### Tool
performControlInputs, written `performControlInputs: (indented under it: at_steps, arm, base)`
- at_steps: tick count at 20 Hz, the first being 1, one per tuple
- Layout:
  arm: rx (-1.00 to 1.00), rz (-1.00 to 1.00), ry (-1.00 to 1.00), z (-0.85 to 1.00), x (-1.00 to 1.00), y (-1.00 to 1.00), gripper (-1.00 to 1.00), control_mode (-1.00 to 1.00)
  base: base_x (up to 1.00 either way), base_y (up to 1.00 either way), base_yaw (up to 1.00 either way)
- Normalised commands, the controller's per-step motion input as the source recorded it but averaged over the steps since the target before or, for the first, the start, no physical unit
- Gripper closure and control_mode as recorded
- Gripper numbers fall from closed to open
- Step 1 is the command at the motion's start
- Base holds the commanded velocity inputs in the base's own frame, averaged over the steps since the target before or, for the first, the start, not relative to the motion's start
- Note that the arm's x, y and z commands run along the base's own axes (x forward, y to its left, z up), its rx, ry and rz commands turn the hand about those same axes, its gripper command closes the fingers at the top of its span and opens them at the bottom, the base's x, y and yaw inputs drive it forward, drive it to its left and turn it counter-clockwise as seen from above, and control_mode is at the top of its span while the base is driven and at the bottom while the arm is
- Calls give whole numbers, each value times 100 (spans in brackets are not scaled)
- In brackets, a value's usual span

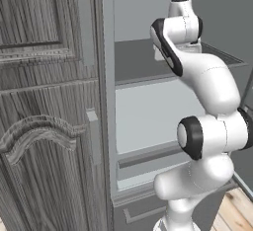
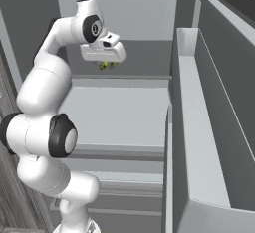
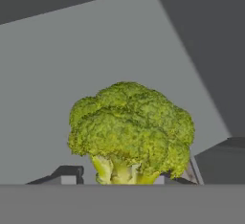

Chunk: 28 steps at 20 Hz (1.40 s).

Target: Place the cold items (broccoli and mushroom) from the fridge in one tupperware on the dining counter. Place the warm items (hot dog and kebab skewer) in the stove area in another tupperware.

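1. Hand view showed the broccoli close up, its green crown rising between the two dark finger tips at the bottom of the picture, with the pale stalk down between them.
2. Whether the fingers actually pressed on the stalk could not be told: the tips sat beside the stalk on either side, but the contact itself was hidden at the lower edge.
3. Behind the broccoli in that view lay a plain grey fridge wall, with a darker panel running off to the upper right.
4. Right base view showed the gripper reaching into the open fridge, just above the upper shelf, with a small patch of green and yellow poking out beneath the white hand.
5. The broccoli was thus at the upper shelf level, toward the left part of the compartment.
6. The open fridge door stood to the right in that view.
7. Left base view showed the white arm bending up into the fridge, with a grey wooden cabinet door to the left.
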Motion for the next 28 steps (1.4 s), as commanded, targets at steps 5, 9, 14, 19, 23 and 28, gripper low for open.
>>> performControlInputs:
  at_steps: [5,9,14,19,23,28]
  arm:
    - [0,0,-4,-11,-32,0,100,-100]
    - [0,0,-32,-4,-71,0,100,-100]
    - [0,0,-33,0,-97,0,100,-100]
    - [3,0,-19,10,-100,0,100,-100]
    - [5,0,-11,12,-100,0,100,-100]
    - [5,0,0,17,-100,0,100,-100]
  base:
    - [0,0,0]
    - [0,0,0]
    - [0,0,0]
    - [0,0,0]
    - [0,0,0]
    - [0,0,0]
